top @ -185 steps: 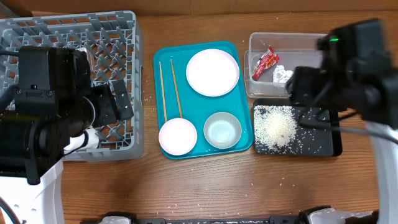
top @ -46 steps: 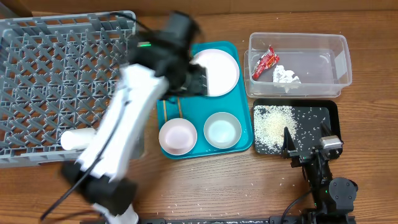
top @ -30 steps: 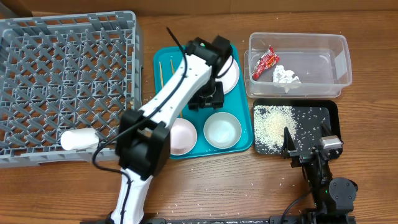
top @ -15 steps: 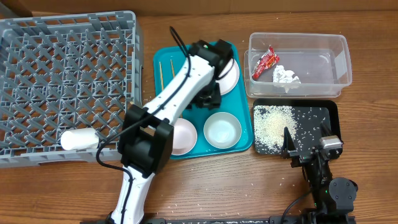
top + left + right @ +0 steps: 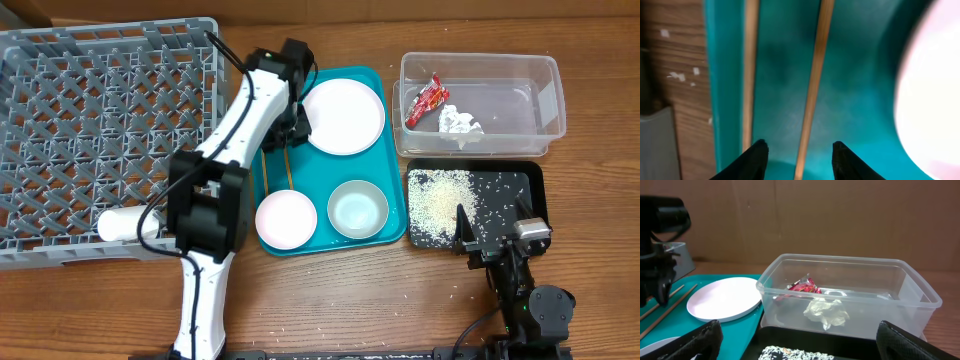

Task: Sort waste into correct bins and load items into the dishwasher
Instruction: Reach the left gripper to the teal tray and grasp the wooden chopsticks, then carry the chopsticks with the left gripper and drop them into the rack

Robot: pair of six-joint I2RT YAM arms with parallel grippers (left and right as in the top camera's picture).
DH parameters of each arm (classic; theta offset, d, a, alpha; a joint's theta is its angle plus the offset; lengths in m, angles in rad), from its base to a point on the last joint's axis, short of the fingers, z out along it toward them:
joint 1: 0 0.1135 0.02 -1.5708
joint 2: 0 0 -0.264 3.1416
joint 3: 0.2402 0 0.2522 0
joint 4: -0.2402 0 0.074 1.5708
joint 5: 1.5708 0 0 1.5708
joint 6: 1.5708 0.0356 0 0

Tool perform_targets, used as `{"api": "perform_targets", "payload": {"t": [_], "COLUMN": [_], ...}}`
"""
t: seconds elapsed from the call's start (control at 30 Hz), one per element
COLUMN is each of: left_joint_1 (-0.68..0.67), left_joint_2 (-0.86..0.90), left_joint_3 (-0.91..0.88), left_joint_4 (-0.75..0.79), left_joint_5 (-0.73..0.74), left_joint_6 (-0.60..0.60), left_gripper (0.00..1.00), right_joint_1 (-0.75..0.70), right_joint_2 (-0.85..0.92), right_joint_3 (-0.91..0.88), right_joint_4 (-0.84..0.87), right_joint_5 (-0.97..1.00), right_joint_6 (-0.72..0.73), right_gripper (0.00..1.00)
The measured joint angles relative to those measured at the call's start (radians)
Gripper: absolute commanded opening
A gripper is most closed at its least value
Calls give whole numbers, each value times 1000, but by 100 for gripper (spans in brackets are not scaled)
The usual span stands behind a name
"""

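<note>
Wooden chopsticks (image 5: pixel 813 90): one lies dead centre between the left gripper's (image 5: pixel 799 146) spread jaws, its partner just outside one jaw. Right gripper (image 5: pixel 799 332) jaws are wide apart too.

Pose: left arm (image 5: pixel 232 135) stretched out, right arm (image 5: pixel 522 290) folded.
The left gripper (image 5: pixel 797 156) points straight down at the end of its long reach, fingers (image 5: pixel 756 152) parted; the right gripper (image 5: pixel 800 342) is raised and level, spread wide.
</note>
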Motion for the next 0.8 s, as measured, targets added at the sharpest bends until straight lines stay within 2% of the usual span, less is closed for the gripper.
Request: {"api": "perform_targets", "payload": {"t": [0.07, 0.17, 0.23, 0.6, 0.8], "left_joint_1": [-2, -2, -2, 19, 56], "left_joint_2": [27, 65, 77, 63, -147], "left_joint_3": [0, 0, 3, 16, 24], "left_joint_4": [4, 7, 3, -70, -127], "left_joint_5": [-2, -3, -3, 23, -7], "left_joint_6": [7, 18, 16, 53, 135], "left_gripper": [30, 21, 4, 4, 4], "right_joint_1": [0, 0, 0, 0, 0], "right_joint_2": [0, 0, 0, 0, 0], "right_joint_3": [0, 0, 0, 0, 0], "right_joint_4": [0, 0, 0, -1, 0], "right_joint_5": [0, 0, 0, 0, 0], "right_joint_6": [0, 0, 0, 0, 0], "right_gripper": [100, 100, 100, 100, 100]}}
